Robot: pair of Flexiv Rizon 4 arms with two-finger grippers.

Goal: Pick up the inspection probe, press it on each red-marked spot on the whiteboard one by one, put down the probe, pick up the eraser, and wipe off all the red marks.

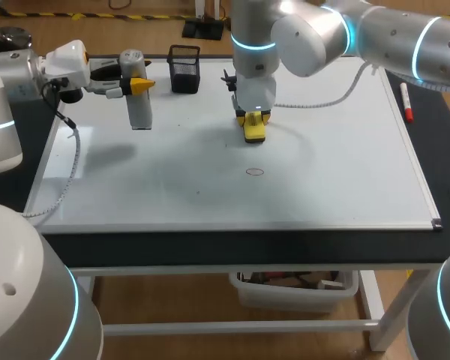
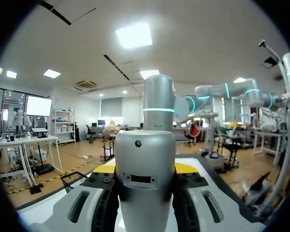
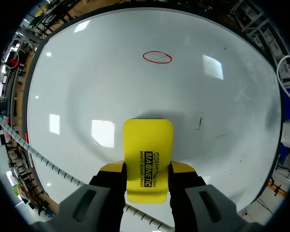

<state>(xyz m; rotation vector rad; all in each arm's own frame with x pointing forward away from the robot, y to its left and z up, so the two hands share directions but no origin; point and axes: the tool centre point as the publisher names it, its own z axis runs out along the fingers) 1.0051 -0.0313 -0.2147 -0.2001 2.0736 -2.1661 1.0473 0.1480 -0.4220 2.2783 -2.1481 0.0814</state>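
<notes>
My left gripper (image 1: 135,86) is shut on the grey cylindrical inspection probe (image 1: 139,109), held above the whiteboard's (image 1: 322,180) far left part. In the left wrist view the probe (image 2: 145,179) fills the gap between the yellow fingertips (image 2: 104,168). My right gripper (image 1: 253,118) is shut on the yellow eraser (image 1: 254,133), which rests on or just above the board at its middle back. In the right wrist view the eraser (image 3: 148,157) sits between both fingers (image 3: 182,167). One red oval mark (image 1: 254,172) lies on the board ahead of the eraser, seen also as the red mark (image 3: 157,57).
A black mesh pen holder (image 1: 184,69) stands at the board's back edge, between the two grippers. A red marker (image 1: 407,102) lies on the dark table beside the board's right edge. A white cable (image 1: 64,172) hangs from the left arm over the board's left side.
</notes>
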